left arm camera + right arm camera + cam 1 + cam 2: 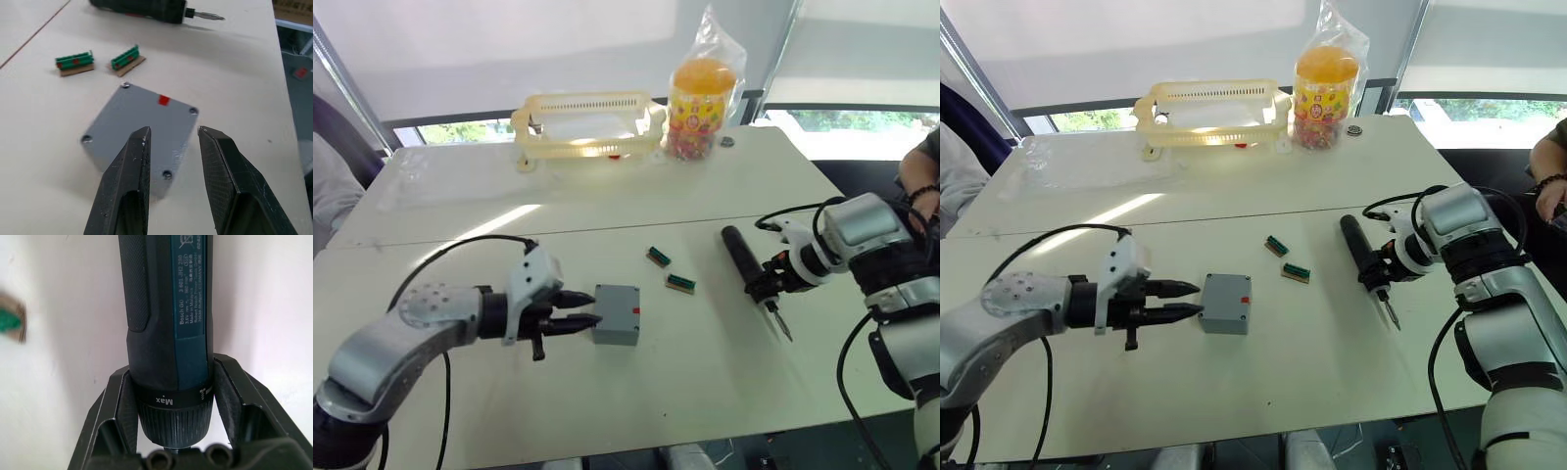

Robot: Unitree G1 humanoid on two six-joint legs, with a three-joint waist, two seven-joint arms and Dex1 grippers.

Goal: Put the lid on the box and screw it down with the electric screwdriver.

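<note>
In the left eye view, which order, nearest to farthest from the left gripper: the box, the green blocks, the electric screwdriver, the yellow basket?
From the left gripper:
1. The box, at its fingertips.
2. The green blocks, mid-table.
3. The electric screwdriver, in the right gripper.
4. The yellow basket, at the far edge.

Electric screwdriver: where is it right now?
The electric screwdriver lies on the table's right side, the right gripper clamped around it near the bit end, just right of the two green blocks.
</note>
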